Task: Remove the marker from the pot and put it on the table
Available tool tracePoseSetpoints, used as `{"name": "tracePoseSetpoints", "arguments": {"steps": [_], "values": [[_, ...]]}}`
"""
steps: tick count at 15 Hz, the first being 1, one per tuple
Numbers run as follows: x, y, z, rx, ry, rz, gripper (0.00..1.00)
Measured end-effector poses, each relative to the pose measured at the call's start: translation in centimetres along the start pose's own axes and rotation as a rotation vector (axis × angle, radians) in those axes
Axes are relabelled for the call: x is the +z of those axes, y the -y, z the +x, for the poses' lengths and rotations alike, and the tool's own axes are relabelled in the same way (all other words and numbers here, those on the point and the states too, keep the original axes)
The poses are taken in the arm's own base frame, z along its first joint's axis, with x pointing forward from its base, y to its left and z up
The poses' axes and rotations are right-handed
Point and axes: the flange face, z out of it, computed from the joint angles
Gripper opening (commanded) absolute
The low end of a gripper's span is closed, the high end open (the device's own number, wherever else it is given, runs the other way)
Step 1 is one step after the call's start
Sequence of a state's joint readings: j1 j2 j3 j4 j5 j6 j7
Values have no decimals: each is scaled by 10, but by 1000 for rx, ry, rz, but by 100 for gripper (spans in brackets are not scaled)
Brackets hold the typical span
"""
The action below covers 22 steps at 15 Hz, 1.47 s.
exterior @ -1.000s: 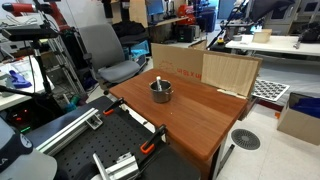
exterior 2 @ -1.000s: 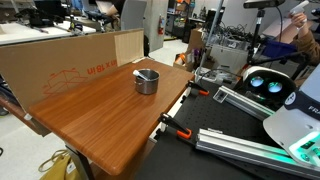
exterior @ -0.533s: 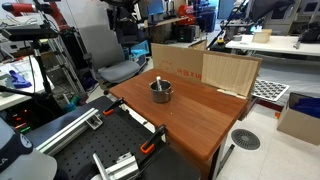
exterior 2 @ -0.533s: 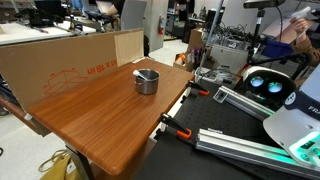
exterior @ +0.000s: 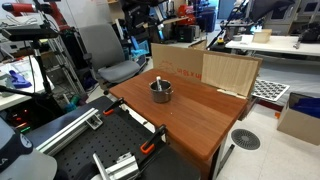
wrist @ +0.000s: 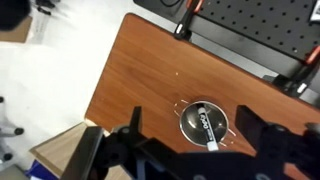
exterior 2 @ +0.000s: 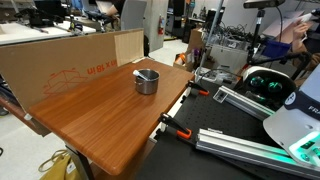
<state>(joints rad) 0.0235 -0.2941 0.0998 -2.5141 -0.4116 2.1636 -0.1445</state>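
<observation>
The small silver pot (exterior: pixel 160 91) stands on the reddish-brown table (exterior: pixel 200 118) around the middle of its depth, clear of the cardboard; it also shows in the other exterior view (exterior 2: pixel 146 81) on the table (exterior 2: pixel 100 115). In the wrist view the pot (wrist: pixel 190 128) lies straight below. The white marker (wrist: pixel 205 128) lies across it, its pale end over the rim. My gripper (wrist: pixel 191 114) is open and empty, high above the table (wrist: pixel 140 70), with a finger on each side of the pot. In an exterior view the marker (exterior: pixel 156 81) sticks up from the pot.
Cardboard panels (exterior: pixel 205 68) (exterior 2: pixel 70 60) stand along the table's far edge. A grey office chair (exterior: pixel 110 55) is behind. A black perforated plate (wrist: pixel 250 25) with orange clamps (exterior 2: pixel 180 130) adjoins the table's near side.
The dark arm at the top of an exterior view has shifted to the right. The pot and marker have not moved.
</observation>
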Motion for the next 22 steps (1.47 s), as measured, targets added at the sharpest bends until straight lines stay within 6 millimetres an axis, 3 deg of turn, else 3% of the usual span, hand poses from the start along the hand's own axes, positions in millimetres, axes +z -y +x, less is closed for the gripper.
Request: {"name": "tracePoseSetpoints", "arguments": {"steps": [10,13,17,22], "values": [[39,-6,12,-414,-245,-56,100],[61,-11,18,-526,-308,-5,100],[91,0,27,-646,-336,106,100],[103,4,44,-711,-312,164,100]]}}
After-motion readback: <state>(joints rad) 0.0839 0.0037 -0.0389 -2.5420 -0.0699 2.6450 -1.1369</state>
